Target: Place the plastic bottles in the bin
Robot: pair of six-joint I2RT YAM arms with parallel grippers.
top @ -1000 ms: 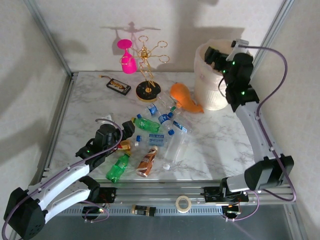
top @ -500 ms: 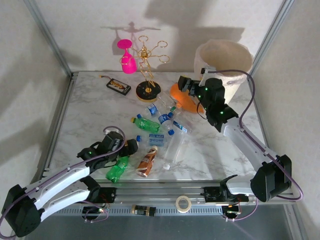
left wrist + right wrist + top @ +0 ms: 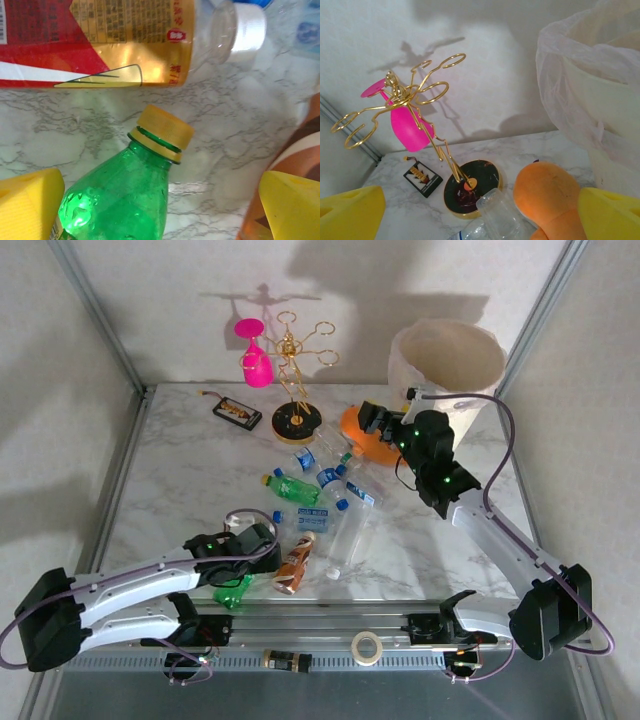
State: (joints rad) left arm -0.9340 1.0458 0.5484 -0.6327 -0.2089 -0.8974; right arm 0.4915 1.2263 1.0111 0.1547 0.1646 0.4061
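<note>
**Desk:** Give me the layout, biggest things first.

**Me:** The marble table (image 3: 180, 490) carries everything. At its far right corner stands the bin (image 3: 402, 368), cream and papery-walled. Its mouth is up and unobstructed, so whatever I carry there can simply drop in. I can't make out any bottle inside it.

**Desk:** And the clutter?

**Me:** The gold wire rack (image 3: 295, 370) with its pink glass (image 3: 255, 360) sits at the far edge. The orange fish toy (image 3: 358, 430) lies just beside the bin's foot. A flat black device (image 3: 237, 412) lies to the rack's left. None of those are mine to move.

**Desk:** The bottles?

**Me:** The plastic bottles (image 3: 320, 500) lie on their sides in a loose heap mid-table, well apart from the bin.

**Desk:** Your arms?

**Me:** My right gripper (image 3: 372, 418) hangs over the fish toy, jaws wide, nothing between them. I judge it sits between bin and heap so it can reach the far bottles. My left gripper (image 3: 162, 200) is low over the heap's near end, jaws wide too. It straddles the green bottle (image 3: 120, 200) at the shoulder, and the yellow cap (image 3: 165, 127) points away from the wrist. A red-labelled bottle (image 3: 100, 40) lies just beyond that cap.

**Desk:** Any risk?

**Me:** The brown bottle (image 3: 293, 565) crowds one side of the left gripper. Closing here could nudge it. The pads look clear of the green plastic, so I count no grip yet.
</note>
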